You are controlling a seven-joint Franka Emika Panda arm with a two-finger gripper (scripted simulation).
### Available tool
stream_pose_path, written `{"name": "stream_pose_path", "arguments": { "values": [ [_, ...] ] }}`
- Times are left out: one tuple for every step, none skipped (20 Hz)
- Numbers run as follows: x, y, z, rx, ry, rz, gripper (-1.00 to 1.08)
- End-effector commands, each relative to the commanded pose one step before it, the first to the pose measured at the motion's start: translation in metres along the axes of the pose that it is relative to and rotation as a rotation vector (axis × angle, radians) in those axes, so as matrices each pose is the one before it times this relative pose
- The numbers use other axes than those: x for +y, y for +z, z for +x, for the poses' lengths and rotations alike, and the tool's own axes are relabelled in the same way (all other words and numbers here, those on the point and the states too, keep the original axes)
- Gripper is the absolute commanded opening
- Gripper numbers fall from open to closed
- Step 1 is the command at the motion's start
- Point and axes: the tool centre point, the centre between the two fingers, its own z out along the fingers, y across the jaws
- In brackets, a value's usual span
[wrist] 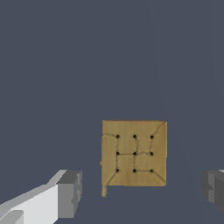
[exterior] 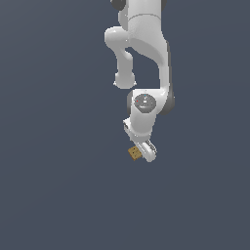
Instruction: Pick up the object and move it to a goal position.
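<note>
Wrist view: block between parted fingers.

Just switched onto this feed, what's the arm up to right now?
The Panda arm is bent down over a small tan-brown block, its gripper right beside it in the exterior view. In the wrist view the block shows between the two grey fingertips, which stand wide apart with clear space on either side, so nothing is gripped. The block looks not yet picked up; no goal marker shows in either view.

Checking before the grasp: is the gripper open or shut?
Open. In the wrist view the fingers stand wide apart, with the tan block between them, untouched.
</note>
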Motion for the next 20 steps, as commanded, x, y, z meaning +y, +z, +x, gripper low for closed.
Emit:
{"name": "stream_pose_path", "arguments": {
  "values": [
    [0.00011,0.00291,-0.00015,-0.00008,0.00012,-0.00028,1.0],
    [0.00018,0.0026,0.00022,-0.00001,0.00069,0.00003,1.0],
    [0.00001,0.00335,-0.00023,0.0,0.0,0.0,1.0],
    [0.0002,0.00407,0.0001,-0.00001,0.00069,0.00002,1.0],
    [0.00003,0.00479,-0.00035,0.0,0.0,0.0,1.0],
    [0.0003,0.00547,0.00015,-0.00001,0.00098,0.00003,1.0],
    [0.00023,0.00595,-0.00004,0.0,0.00069,0.00002,1.0],
    [0.0002,0.00531,0.00002,0.0,0.00069,0.00002,1.0],
    [-0.00003,0.00451,-0.00028,0.0,0.0,0.0,1.0],
    [0.00008,0.00368,0.0002,0.00002,0.00069,0.00003,1.0],
    [-0.00018,0.0029,-0.00008,0.0,0.0,0.0,1.0],
    [-0.00025,0.00212,0.00001,0.0,0.0,0.0,1.0],
    [-0.0003,0.00137,0.0001,0.0,0.0,0.0,1.0],
    [-0.00028,0.0007,0.00013,0.0,0.0,0.0,1.0],
    [-0.00013,0.00019,0.00007,0.0,0.0,0.0,1.0],
    [0.0,0.0,0.0,0.0,0.0,0.0,-1.0],
    [0.0,0.0,0.0,0.0,0.0,0.0,-1.0],
    [0.0,0.0,0.0,0.0,0.0,0.0,-1.0],
    [0.0,0.0,0.0,0.0,0.0,0.0,-1.0],
    [0.0,0.0,0.0,0.0,0.0,0.0,-1.0]
  ]
}}
